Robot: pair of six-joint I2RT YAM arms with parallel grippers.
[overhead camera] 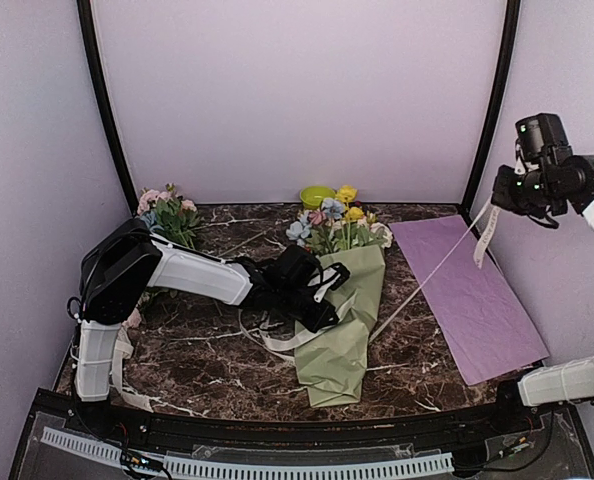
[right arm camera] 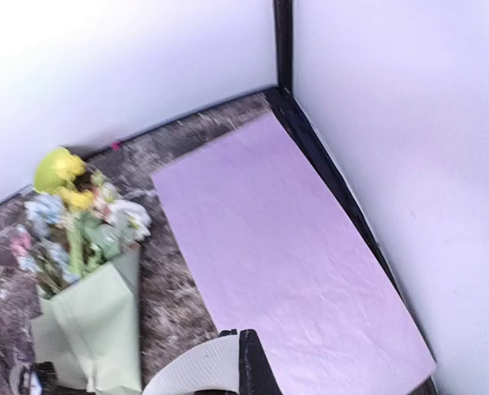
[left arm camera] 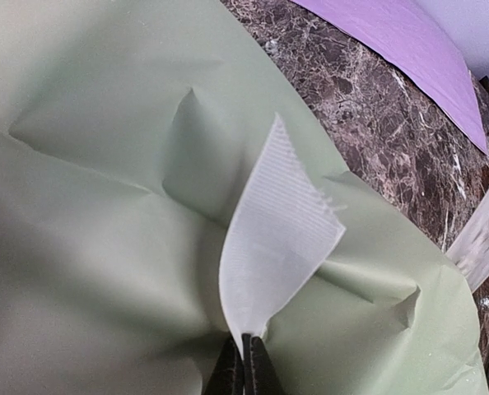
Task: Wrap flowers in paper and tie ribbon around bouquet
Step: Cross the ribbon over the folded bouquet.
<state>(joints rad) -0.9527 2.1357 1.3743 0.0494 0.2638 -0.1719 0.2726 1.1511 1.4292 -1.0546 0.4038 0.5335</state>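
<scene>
Top external shows the bouquet [overhead camera: 339, 320], a creased sage-green paper cone holding blooms, on the marble table [overhead camera: 207, 350]. Over it the left gripper [left arm camera: 244, 366] pinches the ribbed cream ribbon [left arm camera: 277, 239]; the raised right gripper [overhead camera: 499, 200] seemingly clamps its far end.

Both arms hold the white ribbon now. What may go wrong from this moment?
The flat cream-white ribbon runs taut from the sage-green paper bouquet up to the raised right gripper; more pull may drag the cone. The left gripper pinches it near its cut end, so it may slip out.
</scene>
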